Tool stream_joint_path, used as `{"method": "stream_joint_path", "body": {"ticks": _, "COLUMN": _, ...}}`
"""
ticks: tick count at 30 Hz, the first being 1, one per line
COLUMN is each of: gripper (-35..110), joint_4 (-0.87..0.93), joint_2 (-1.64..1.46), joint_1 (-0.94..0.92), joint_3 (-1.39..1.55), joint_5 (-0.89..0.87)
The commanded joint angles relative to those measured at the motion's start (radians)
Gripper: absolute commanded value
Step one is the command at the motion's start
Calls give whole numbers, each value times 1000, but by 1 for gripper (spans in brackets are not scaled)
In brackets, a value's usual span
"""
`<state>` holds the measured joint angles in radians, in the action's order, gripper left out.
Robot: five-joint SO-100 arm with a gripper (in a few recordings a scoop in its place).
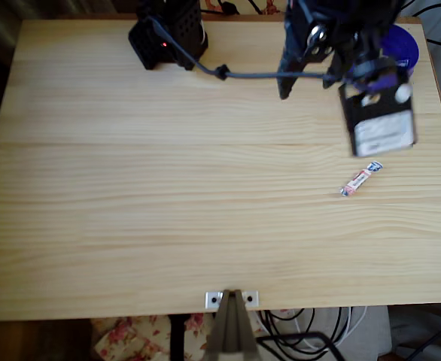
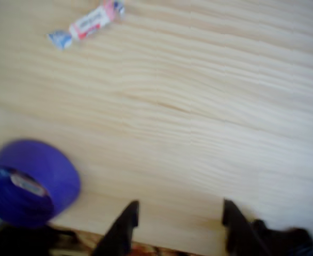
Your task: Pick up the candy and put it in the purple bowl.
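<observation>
Now, in the wrist view, the purple bowl (image 2: 31, 181) sits at lower left, upright, the candy (image 2: 87, 23) lies on the wooden table (image 2: 199, 106) well apart (upper left), and the gripper (image 2: 180, 216) gapes wide, holding nothing

Wrapped candy (image 1: 360, 180) flat on table, purple bowl (image 2: 31, 181) well apart

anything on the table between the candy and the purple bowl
Nothing: in the wrist view only bare light wooden table lies between the small white wrapped candy and the round purple plastic bowl.
</observation>
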<state>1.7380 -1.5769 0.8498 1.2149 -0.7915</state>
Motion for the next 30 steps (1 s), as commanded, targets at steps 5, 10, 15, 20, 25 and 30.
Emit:
{"method": "stream_joint_path", "body": {"ticks": 5, "gripper": 20, "joint_4": 118, "joint_2": 149, "joint_1": -35, "joint_3": -285, "joint_5": -370}}
{"method": "stream_joint_path", "body": {"ticks": 10, "gripper": 20, "joint_4": 118, "joint_2": 206, "joint_1": 5, "joint_3": -308, "joint_5": -557}}
{"method": "stream_joint_path", "body": {"ticks": 15, "gripper": 25, "joint_4": 89, "joint_2": 218, "joint_1": 15, "joint_3": -383, "joint_5": -658}}
{"method": "stream_joint_path", "body": {"ticks": 20, "gripper": 25, "joint_4": 25, "joint_2": 206, "joint_1": 3, "joint_3": -394, "joint_5": -657}}
{"method": "stream_joint_path", "body": {"ticks": 25, "gripper": 20, "joint_4": -54, "joint_2": 276, "joint_1": 5, "joint_3": -428, "joint_5": -680}}
{"method": "stream_joint_path", "body": {"ticks": 30, "gripper": 20, "joint_4": -91, "joint_2": 379, "joint_1": 40, "joint_3": -476, "joint_5": -755}}
